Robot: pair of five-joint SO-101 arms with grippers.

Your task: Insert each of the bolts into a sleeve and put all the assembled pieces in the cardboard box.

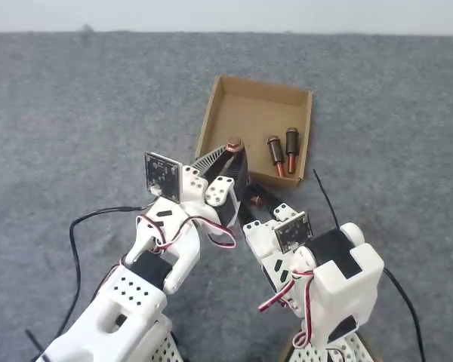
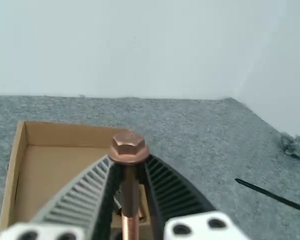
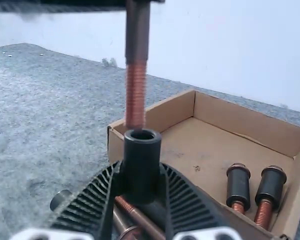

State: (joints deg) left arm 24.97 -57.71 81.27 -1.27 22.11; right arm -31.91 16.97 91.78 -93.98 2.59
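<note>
My left gripper (image 1: pixel 231 155) is shut on a copper bolt (image 1: pixel 235 144), head up and shaft pointing down, just in front of the cardboard box (image 1: pixel 219 113). The left wrist view has the bolt's hex head (image 2: pixel 128 147) above the closed fingers (image 2: pixel 90 185). My right gripper (image 3: pixel 141 170) is shut on an upright black sleeve (image 3: pixel 141 157). The bolt's threaded shaft (image 3: pixel 136 85) hangs straight over it, with the tip at the sleeve's mouth. Two assembled pieces (image 3: pixel 238 186) (image 3: pixel 270 185) lie in the box (image 3: pixel 225 120), also seen from above (image 1: pixel 275 154) (image 1: pixel 291 149).
A loose bolt (image 3: pixel 140 216) lies on the carpet under my right gripper, and a dark sleeve end (image 3: pixel 60 200) sits beside it. A thin black cable (image 1: pixel 325 200) runs along the carpet right of the box. Grey carpet (image 1: pixel 75 113) stretches to the left.
</note>
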